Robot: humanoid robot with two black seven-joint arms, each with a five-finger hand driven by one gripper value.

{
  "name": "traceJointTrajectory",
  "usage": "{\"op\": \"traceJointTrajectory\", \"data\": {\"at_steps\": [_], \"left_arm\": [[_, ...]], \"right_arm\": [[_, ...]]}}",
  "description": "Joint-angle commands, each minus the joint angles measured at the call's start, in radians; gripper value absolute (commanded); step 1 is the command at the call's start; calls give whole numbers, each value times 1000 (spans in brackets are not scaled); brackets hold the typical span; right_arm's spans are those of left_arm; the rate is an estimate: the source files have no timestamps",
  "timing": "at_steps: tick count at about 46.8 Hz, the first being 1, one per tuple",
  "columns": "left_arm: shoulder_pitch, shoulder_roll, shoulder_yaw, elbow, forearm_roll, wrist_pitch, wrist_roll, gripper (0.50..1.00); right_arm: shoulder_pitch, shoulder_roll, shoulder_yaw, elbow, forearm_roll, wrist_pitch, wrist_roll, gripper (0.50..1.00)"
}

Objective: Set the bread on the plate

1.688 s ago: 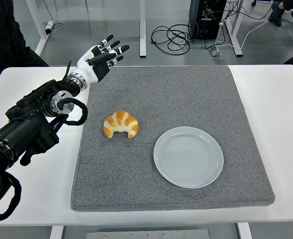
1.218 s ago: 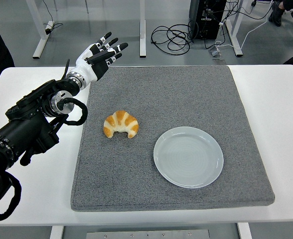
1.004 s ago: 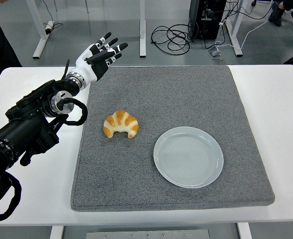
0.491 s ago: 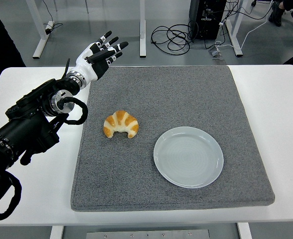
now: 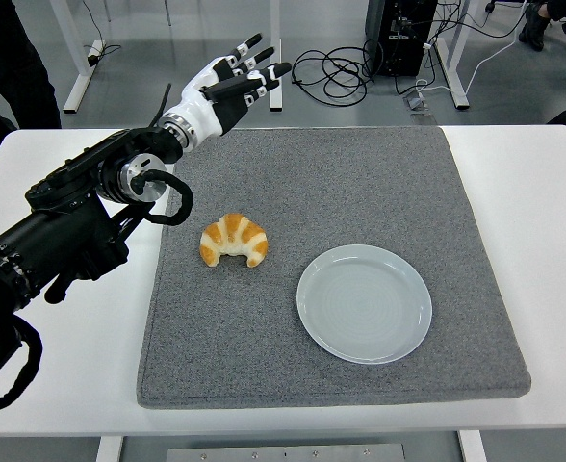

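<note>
No readable text, label, brand, number or sign shows anywhere in the frame, on any object or surface.

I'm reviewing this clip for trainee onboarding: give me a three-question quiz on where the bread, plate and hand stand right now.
1. True or false: the bread lies on the plate.
2. Multiple choice: the left hand is A) closed on the bread, B) open above the mat's far left corner, C) resting on the plate.
3. Fill in: seen from the head camera, the plate lies to the ____ of the bread.

Key
1. False: the bread is on the mat, apart from the plate.
2. B: the fingers are spread and hold nothing.
3. Right, and slightly nearer the table's near edge.
</note>
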Motion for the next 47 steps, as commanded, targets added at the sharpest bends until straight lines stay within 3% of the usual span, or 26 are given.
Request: {"op": "traceJointTrajectory", "data": {"at_steps": [1,9,20,26,36,47], "left_arm": [[-11,68,88,-57,1,-4,-3,981],[-27,213,194,-261,17,0,2,983],[-17,355,200,-437,234,8,7,983],[-17,412,165,-512,253,20,11,983],[-26,536,180,-654,391,118,10,981],[-20,628,211,-726,520,106,28,983]], "right_arm": [[0,0,0,0,1,0,0,1000],[0,0,0,0,-1,0,0,1000],[0,0,0,0,-1,0,0,1000],[0,0,0,0,-1,0,0,1000],[0,0,0,0,-1,0,0,1000],[0,0,0,0,-1,0,0,1000]]}}
